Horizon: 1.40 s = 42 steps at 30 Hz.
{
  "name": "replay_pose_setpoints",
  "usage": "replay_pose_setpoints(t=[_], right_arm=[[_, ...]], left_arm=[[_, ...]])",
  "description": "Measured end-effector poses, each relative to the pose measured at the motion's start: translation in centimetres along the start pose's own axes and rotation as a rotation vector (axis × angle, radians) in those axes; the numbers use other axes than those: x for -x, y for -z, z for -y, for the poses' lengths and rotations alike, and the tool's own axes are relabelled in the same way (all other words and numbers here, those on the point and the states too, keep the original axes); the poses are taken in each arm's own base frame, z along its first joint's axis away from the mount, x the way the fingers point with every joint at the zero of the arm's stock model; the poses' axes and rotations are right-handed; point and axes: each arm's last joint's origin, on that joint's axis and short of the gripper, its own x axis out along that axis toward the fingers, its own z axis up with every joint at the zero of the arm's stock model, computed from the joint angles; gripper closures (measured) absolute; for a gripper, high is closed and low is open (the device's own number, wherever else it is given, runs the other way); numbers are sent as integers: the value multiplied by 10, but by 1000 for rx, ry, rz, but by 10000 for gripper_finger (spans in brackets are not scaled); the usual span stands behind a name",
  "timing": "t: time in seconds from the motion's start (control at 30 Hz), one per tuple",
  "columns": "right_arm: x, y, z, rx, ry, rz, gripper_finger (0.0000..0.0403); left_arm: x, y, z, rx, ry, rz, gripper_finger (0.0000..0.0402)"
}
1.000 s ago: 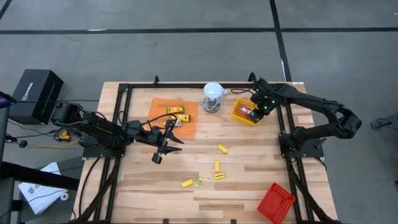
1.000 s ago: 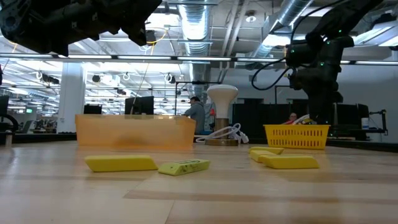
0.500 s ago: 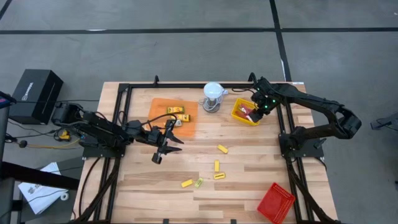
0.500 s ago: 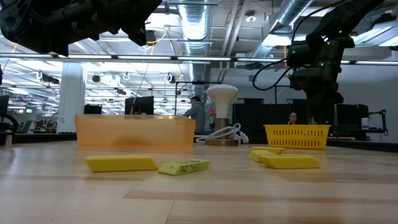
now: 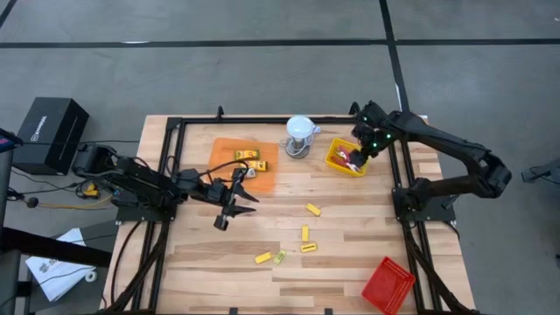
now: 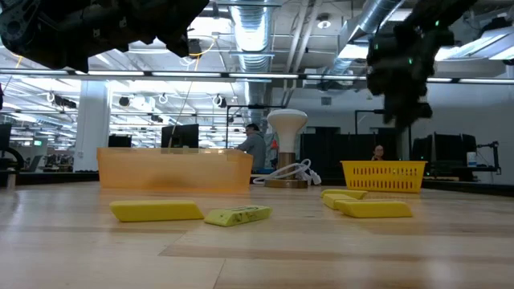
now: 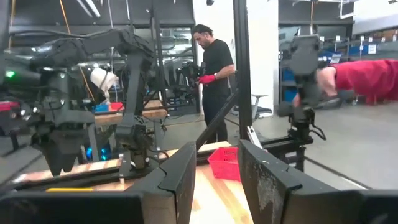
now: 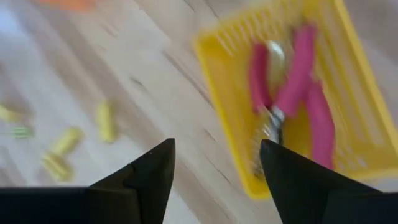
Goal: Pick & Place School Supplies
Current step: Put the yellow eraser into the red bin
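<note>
Left tool is hovering over the bench near the orange tray, not gripping anything. The loose yellow packets are sitting mid-bench. The red-handled scissors are lying in the yellow tray under the released right tool, so I'd lift straight up clear of the rim before going for a packet.

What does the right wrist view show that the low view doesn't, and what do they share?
Only the right wrist view looks down into the yellow tray, where the red-handled scissors lie, with the right gripper open above the table.
Only the low view shows the white domed object and people in the room behind.
Both show the yellow tray and loose yellow blocks on the wood.
</note>
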Motion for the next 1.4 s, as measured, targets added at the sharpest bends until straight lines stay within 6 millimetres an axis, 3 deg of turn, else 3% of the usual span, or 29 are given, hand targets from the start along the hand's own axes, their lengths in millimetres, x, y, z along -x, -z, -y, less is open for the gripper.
replay_pose_setpoints(t=[0.13,0.33,0.47,0.6,0.8,0.93,1.07,1.23,1.4], right_arm=[[30,-9,-31,98,-96,132,193],[74,-6,-82,335,-238,372,211],[88,6,-106,505,-329,476,221],[84,19,-128,685,-409,489,226],[44,28,-167,837,-537,460,225],[-6,35,-194,899,-570,361,229],[-64,42,-216,916,-472,260,246],[-127,53,-240,930,-493,237,288],[-155,58,-252,937,-547,289,358]], left_arm=[[4,-10,-9,-47,-40,41,289],[20,-43,-22,-154,-67,187,289],[34,-65,-24,-208,-25,282,289],[44,-79,-22,-235,39,345,289],[47,-78,-22,-184,81,299,289],[42,-63,-24,-79,91,164,289],[35,-46,-23,0,100,36,289],[29,-31,-19,45,126,-53,302],[26,-24,-17,14,140,-82,360]])
